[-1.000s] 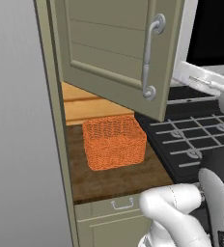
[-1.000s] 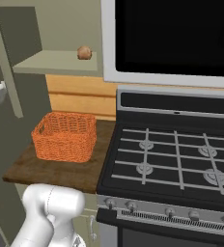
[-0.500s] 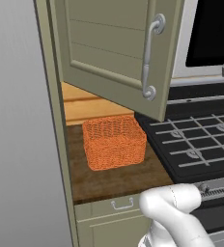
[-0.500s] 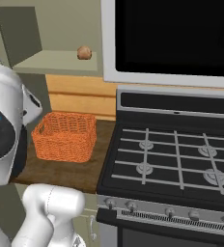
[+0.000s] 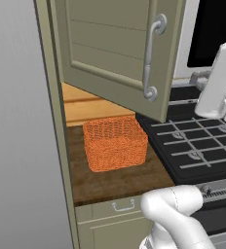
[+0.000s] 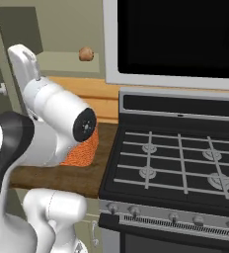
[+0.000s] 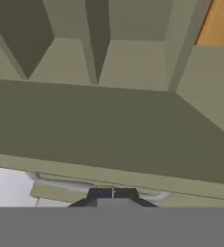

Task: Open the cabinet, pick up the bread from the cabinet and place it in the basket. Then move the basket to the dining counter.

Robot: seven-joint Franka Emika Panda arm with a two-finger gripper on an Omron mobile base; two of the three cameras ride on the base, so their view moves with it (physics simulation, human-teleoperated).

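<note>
Cabinet [image 5: 117, 46] door stood open above the basket [image 5: 116, 142], bread [image 6: 86, 54] on its shelf; jaws' fingertips [image 7: 101, 194] met, closed, beside the handle [image 7: 61, 184]

Black gas stove [image 6: 175, 163] with grey grates and a row of knobs, dark microwave [image 6: 178, 37] above it, dark wood-grain countertop [image 5: 117, 180] to its left, pale drawer [image 5: 122, 208] with wire pull beneath, light wood backsplash [image 5: 85, 104], plain grey wall [image 5: 17, 121]
</note>
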